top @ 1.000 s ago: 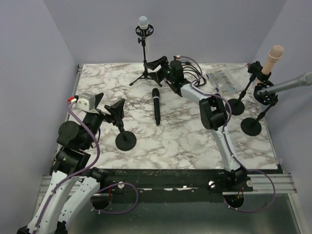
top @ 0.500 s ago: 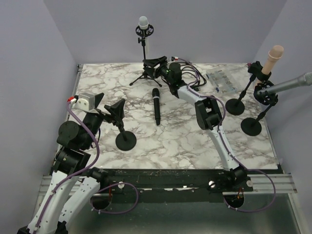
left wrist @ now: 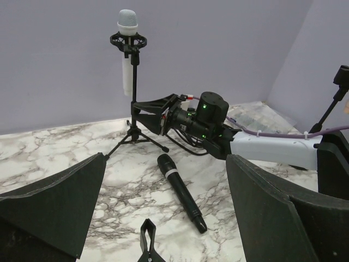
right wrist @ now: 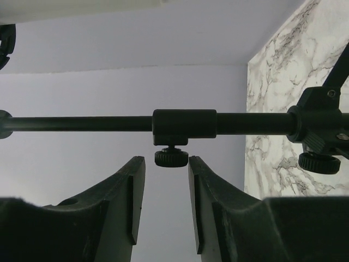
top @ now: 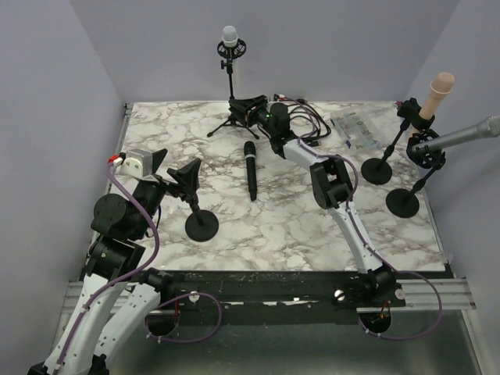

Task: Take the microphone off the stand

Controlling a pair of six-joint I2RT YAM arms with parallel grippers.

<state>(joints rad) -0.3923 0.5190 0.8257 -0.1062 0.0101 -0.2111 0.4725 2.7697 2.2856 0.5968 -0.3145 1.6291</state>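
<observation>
A white-and-grey marbled surface (top: 297, 226) fills the walled bay, with the two white-and-black arms mounted at its near edge. The right arm (top: 351, 226) stretches to the far side, where the right tool (top: 238, 109) lies level beside the black tripod stand (top: 232, 90). In the right wrist view, its fingers (right wrist: 133, 185) stand at a narrow gap on either side of a small black ribbed knob (right wrist: 171, 157) under the stand's pole. A sliver of space shows on both sides and nothing is gripped. The left arm (top: 117, 226) is folded near its base. The left tool (top: 176, 162) is spread wide with nothing between its fingers, above a black round-base stand (top: 201, 225) with a spring clip (left wrist: 148, 240) at its top. The tripod stand is upright at the back edge, carrying a black ring-shaped shock mount (left wrist: 128, 41). Seated upright in that mount is the white microphone with a grey mesh head (left wrist: 127, 19), its body hanging below the ring. At the right edge are two more black round-base stands (top: 379, 168). One holds a beige microphone (top: 439, 90) and the other a grey metal microphone (top: 465, 134), both tilted up and to the right. A clear plastic bag (top: 359, 129) lies flat near them. A black handheld microphone (top: 251, 168) lies on its side in the middle of the surface, apart from every stand.
</observation>
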